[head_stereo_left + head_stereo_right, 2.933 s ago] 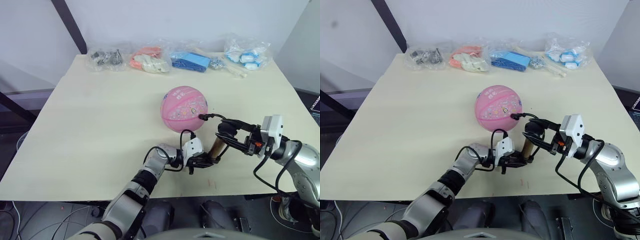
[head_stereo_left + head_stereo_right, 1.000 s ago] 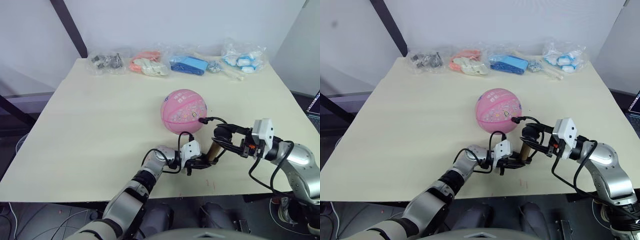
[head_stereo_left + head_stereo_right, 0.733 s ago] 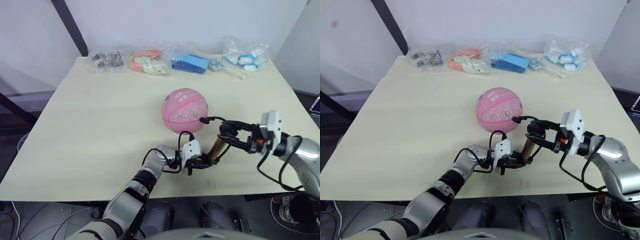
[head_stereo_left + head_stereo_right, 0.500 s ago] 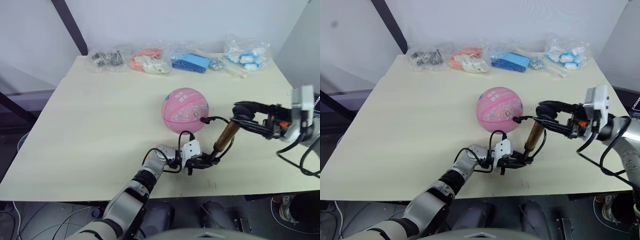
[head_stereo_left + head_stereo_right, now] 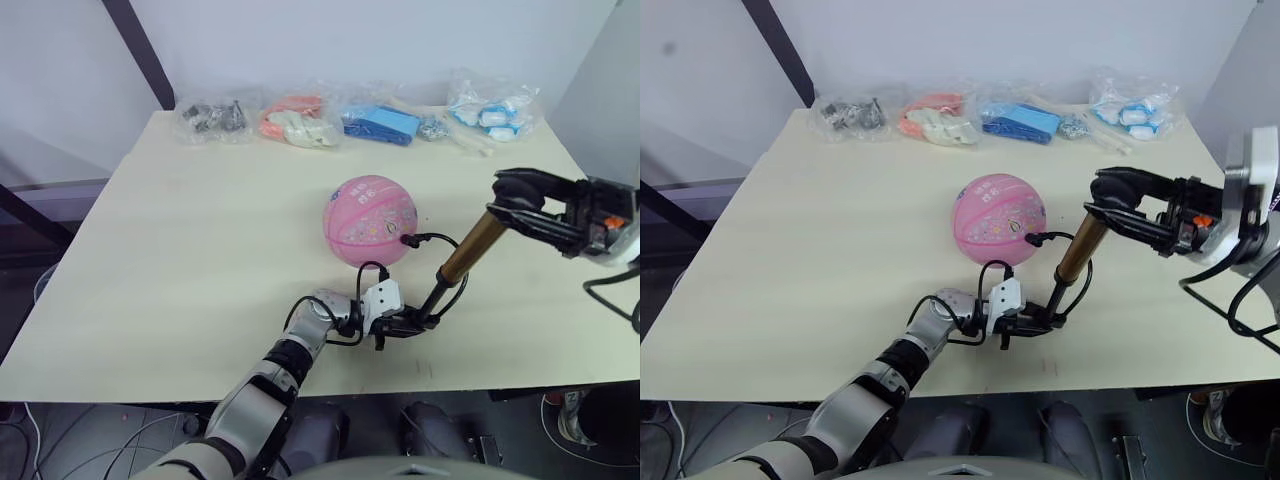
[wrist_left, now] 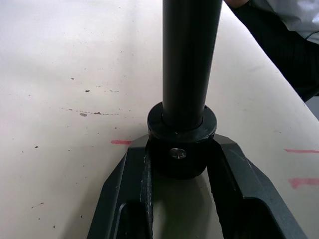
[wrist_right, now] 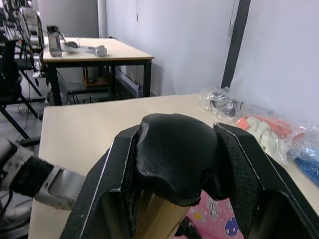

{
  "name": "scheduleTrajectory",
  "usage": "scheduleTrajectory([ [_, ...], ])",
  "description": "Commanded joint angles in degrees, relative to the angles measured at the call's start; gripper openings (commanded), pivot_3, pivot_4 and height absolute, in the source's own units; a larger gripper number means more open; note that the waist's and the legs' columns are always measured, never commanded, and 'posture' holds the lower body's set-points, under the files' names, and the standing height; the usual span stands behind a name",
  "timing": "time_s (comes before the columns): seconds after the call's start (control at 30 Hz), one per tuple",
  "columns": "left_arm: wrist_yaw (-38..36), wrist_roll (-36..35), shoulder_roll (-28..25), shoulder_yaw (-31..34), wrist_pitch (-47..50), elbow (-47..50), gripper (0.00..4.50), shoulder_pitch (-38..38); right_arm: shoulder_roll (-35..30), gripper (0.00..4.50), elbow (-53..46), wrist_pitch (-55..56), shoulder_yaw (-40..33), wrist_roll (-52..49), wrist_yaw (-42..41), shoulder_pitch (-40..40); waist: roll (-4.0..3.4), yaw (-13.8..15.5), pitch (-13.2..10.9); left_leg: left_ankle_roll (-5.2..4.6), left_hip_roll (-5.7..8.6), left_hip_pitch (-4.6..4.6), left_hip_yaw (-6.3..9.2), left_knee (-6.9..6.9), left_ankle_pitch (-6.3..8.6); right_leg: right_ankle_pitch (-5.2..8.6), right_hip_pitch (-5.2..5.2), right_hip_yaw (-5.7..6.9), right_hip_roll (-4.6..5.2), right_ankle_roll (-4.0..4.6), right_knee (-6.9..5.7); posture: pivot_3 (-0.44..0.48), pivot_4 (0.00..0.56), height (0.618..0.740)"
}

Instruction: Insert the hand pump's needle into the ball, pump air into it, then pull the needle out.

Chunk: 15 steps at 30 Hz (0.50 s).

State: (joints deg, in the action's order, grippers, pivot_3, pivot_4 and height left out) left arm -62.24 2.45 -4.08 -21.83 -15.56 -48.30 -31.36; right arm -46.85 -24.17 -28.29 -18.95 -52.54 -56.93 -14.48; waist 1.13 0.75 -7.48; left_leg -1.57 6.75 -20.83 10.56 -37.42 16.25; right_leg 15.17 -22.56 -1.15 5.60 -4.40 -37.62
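Two grippers clamp the hand pump (image 5: 470, 247) at 4 o'clock of the ball (image 5: 370, 219): left gripper (image 5: 425, 322) pinches its base, right gripper (image 5: 512, 192) grips its handle (image 7: 174, 157).

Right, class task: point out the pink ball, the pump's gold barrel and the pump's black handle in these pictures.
Ball (image 5: 368, 218): left eye view, middle of its pink surface.
Pump barrel (image 5: 473, 245): left eye view, midway along the gold tube.
Pump handle (image 7: 174, 152): right wrist view, rounded black top between the right tool's fingers.
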Motion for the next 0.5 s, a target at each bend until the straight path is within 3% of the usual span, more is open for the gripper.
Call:
scheduleTrajectory([
  [0.03,0.3,1.8,-1.1,-0.5,2.0,-3.4,1.08,1.6,1.1,1.91,-1.3,2.8,6.5,7.3,-1.0,3.8,0.0,0.0,0.0,0.0,0.0,0.02,0.0,0.0,0.0,0.0,0.0,0.0,-0.01,-0.01,-0.02,0.0,0.15,0.74],
  [0.27,0.5,1.9,-1.0,-0.4,1.9,-3.8,1.08,1.2,7.1,1.91,3.2,11.2,17.4,18.6,-1.3,10.8,0.21,0.0,0.3,0.01,-0.09,0.17,0.03,0.0,0.0,0.01,0.08,0.04,-0.2,-0.02,-0.08,0.0,0.15,0.74],
  [0.5,0.6,2.0,-1.1,-0.2,2.0,-3.5,1.08,1.5,8.4,1.91,9.6,19.3,24.6,30.2,-1.1,13.6,0.25,-0.1,0.6,0.01,-0.09,0.31,-0.01,0.0,0.0,0.02,0.15,-0.02,-0.26,-0.03,-0.06,0.0,0.15,0.74],
])
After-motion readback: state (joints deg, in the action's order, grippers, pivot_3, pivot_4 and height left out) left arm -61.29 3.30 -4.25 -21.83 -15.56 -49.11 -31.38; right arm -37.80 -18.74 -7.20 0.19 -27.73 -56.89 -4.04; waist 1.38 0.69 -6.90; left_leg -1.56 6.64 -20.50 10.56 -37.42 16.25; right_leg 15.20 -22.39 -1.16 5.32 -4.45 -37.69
